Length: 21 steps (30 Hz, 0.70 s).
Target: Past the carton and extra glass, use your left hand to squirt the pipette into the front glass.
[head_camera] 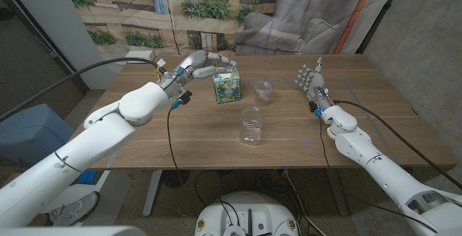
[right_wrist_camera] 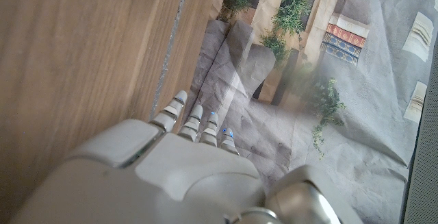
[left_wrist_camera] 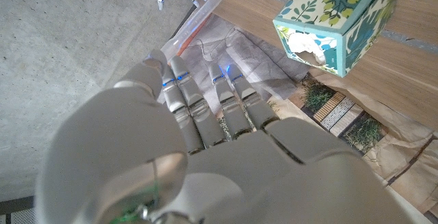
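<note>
My left hand [head_camera: 201, 66] hovers over the table's far side, just left of and behind the teal floral carton [head_camera: 226, 88]. Its fingers [left_wrist_camera: 205, 107] are curled in, and a thin pale pipette [head_camera: 231, 63] pokes out of them above the carton's top. In the left wrist view the carton [left_wrist_camera: 339, 22] stands beyond the curled fingers, with its torn opening in sight. The extra glass [head_camera: 264, 92] stands right of the carton. The front glass [head_camera: 251, 126] stands nearer me, about mid-table. My right hand [head_camera: 312, 83] stands upright at the right with its fingers apart, holding nothing.
The wooden table [head_camera: 180, 135] has bare room on the left and along the front edge. A printed backdrop and grey sheet [right_wrist_camera: 287, 114] hang behind the far edge. Cables run along both arms.
</note>
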Each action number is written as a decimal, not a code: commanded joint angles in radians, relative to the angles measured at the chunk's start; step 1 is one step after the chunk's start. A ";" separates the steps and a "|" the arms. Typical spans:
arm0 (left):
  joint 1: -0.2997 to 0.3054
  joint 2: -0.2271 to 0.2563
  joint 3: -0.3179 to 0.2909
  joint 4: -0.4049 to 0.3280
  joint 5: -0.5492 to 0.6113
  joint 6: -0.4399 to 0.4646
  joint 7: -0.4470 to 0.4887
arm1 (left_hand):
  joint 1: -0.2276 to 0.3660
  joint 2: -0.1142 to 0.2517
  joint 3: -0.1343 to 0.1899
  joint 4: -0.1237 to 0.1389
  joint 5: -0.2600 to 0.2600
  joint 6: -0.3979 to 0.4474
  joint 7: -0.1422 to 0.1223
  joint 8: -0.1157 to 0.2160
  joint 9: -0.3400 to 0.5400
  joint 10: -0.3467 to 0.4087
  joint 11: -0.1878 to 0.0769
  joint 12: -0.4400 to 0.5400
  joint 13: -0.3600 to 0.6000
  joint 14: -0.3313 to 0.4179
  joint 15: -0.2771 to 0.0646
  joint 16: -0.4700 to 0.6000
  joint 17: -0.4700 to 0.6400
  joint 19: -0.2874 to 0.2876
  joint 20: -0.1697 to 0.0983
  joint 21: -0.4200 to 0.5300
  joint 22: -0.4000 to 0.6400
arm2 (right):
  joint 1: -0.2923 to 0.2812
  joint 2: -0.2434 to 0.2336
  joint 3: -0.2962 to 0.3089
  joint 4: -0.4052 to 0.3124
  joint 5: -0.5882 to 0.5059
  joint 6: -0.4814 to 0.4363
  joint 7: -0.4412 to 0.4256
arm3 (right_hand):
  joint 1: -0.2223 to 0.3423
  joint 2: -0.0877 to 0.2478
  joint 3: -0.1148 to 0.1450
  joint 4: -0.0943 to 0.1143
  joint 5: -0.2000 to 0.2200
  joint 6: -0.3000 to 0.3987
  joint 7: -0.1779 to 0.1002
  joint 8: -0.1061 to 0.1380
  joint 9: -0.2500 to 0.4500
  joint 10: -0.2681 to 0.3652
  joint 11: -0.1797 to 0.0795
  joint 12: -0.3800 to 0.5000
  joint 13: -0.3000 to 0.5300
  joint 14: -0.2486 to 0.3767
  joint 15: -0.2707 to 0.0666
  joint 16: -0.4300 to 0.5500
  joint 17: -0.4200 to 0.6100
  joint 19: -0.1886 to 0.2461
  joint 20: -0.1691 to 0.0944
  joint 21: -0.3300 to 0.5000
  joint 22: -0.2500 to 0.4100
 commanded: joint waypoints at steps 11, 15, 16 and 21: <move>-0.049 -0.006 0.032 0.023 -0.195 0.019 -0.035 | -0.009 -0.002 -0.009 -0.005 0.000 -0.002 -0.001 0.002 0.003 -0.014 0.002 -0.003 0.005 -0.013 -0.118 -0.003 0.004 -0.004 0.001 -0.003 0.003 | 0.000 0.000 0.000 0.001 0.000 0.001 0.000 | 0.000 0.059 -0.007 -0.001 0.005 0.001 -0.009 0.007 0.002 -0.003 0.000 0.003 0.003 -0.008 -0.083 0.006 0.005 0.006 0.001 0.005 0.005; -0.055 -0.004 0.043 0.024 -0.203 0.013 -0.040 | -0.007 0.000 -0.009 -0.006 0.000 0.000 -0.002 0.004 0.003 -0.011 0.002 0.000 0.005 -0.013 -0.120 -0.001 0.005 -0.003 0.000 -0.003 0.003 | 0.001 -0.001 -0.001 0.001 0.002 0.000 0.007 | 0.000 0.059 -0.007 -0.001 0.005 0.002 -0.008 0.007 0.002 0.000 -0.001 0.004 0.003 -0.008 -0.083 0.006 0.005 0.006 0.001 0.005 0.005; -0.057 -0.004 0.046 0.024 -0.204 0.012 -0.040 | -0.007 0.000 -0.009 -0.006 0.000 0.000 -0.001 0.004 0.003 -0.010 0.002 0.000 0.005 -0.013 -0.120 -0.001 0.005 -0.003 0.000 -0.003 0.003 | 0.001 -0.001 -0.001 0.001 0.002 0.000 0.007 | 0.000 0.059 -0.007 -0.001 0.005 0.002 -0.008 0.007 0.002 -0.001 -0.001 0.004 0.003 -0.008 -0.083 0.006 0.005 0.006 0.001 0.005 0.005; -0.067 -0.006 0.061 0.028 -0.212 0.005 -0.046 | -0.006 0.000 -0.010 -0.006 0.000 0.001 -0.001 0.004 0.003 -0.009 0.002 0.001 0.005 -0.014 -0.119 0.000 0.005 -0.003 0.000 -0.002 0.003 | 0.001 -0.002 0.000 0.000 0.003 -0.001 0.007 | 0.000 0.059 -0.008 -0.001 0.005 0.002 -0.008 0.007 0.002 -0.001 -0.004 0.004 0.003 -0.008 -0.084 0.006 0.005 0.006 0.001 0.005 0.005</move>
